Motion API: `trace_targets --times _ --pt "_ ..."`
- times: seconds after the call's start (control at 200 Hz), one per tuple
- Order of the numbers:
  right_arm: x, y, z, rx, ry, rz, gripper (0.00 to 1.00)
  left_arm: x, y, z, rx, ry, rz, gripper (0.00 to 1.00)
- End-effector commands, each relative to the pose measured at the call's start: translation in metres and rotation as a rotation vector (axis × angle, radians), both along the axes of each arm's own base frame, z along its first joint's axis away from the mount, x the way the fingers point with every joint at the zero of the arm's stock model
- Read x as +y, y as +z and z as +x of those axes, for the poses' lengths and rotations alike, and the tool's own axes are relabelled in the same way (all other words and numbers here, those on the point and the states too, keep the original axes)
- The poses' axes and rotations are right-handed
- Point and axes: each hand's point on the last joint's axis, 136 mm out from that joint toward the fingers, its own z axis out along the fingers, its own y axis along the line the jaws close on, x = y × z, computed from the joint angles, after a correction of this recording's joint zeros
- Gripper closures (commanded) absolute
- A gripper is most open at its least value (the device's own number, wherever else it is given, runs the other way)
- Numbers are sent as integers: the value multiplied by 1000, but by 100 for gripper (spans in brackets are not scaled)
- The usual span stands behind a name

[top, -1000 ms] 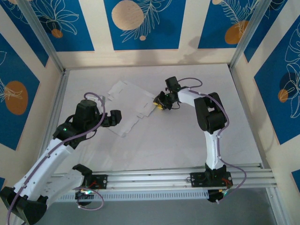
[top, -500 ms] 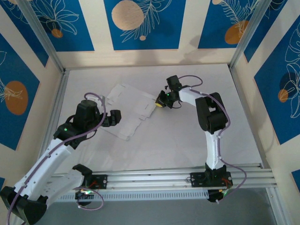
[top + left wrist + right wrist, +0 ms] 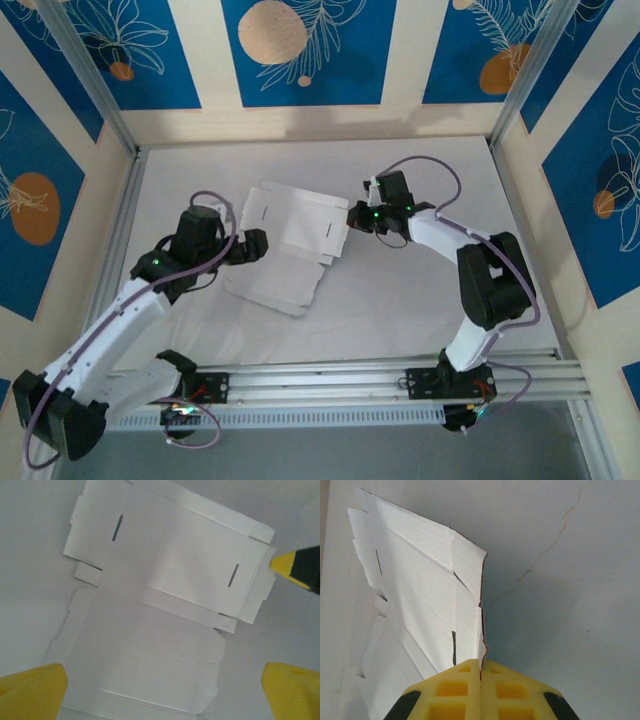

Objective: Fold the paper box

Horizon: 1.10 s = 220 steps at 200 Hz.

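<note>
The paper box [image 3: 288,243] is being pinched edgewise by the right gripper [image 3: 481,669]; the left gripper [image 3: 161,690] is being held wide above it.

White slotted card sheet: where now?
Top view: the white slotted card sheet lies centrally, right edge pinched by right pincer, left pincer at its left.
</note>
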Motion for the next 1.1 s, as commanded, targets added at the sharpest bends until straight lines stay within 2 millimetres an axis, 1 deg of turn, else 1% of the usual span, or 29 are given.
trace_targets --times 0.0,0.045,0.125,0.18,0.235,0.285,0.34,0.41,0.465,0.54,0.6,0.655,0.75,0.845,0.965,1.096 --pt "-3 37 16 -323 70 -24 100 -17 23 18 34 57 -137 0" --pt "-1 48 12 -421 115 -28 100 -20 23 25 75 87 -164 0" --pt "6 58 3 -524 228 -59 100 -29 20 38 163 135 -231 0" --pt "12 59 -5 -549 316 -83 100 -35 15 47 245 172 -290 0" --pt "14 58 -9 -569 359 -101 100 -43 8 55 329 215 -355 0" --pt "15 57 -13 -595 379 -106 100 -52 1 61 392 243 -413 3" --pt "17 61 -17 -637 388 -105 100 -60 -8 67 449 273 -458 5" --pt "18 64 -22 -685 390 -116 100 -65 -17 74 498 313 -478 8" --pt "17 67 -24 -713 393 -136 100 -65 -22 82 501 337 -477 11" --pt "18 67 -27 -722 403 -147 100 -64 -25 92 491 366 -487 12" --pt "19 68 -29 -730 409 -154 100 -69 -23 102 467 359 -519 12" --pt "22 67 -31 -737 420 -165 100 -72 -27 107 475 363 -525 12" --pt "25 64 -33 -740 434 -182 100 -77 -27 116 467 356 -540 13" --pt "27 62 -35 -747 445 -196 100 -80 -23 123 443 347 -567 16" --pt "27 63 -35 -753 441 -201 100 -72 -22 130 424 373 -568 17" --pt "25 65 -35 -761 430 -209 100 -62 -32 133 438 423 -567 18"
